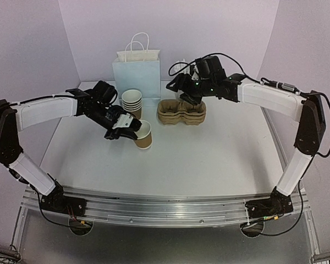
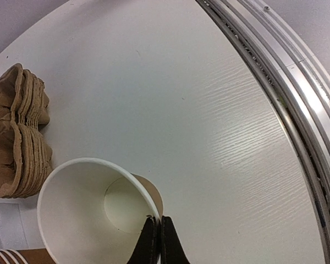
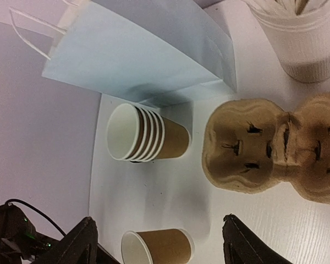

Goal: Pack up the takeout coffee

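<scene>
We see the paper cup (image 1: 143, 135), lidless, standing left of the table's (image 1: 209, 159) middle and nearer its far edge. Its mouth faces up, tipped slightly toward the left arm. The left gripper (image 1: 133, 128) is pinched tight on the cup's rim, one finger inside and one outside. We cannot tell whether the base rests on the table. The carrier stack (image 1: 181, 111) lies to the cup's right, by the far edge. Above it hangs the right gripper (image 1: 190, 98), jaws wide apart and holding nothing. The left arm is nearer the cup.
</scene>
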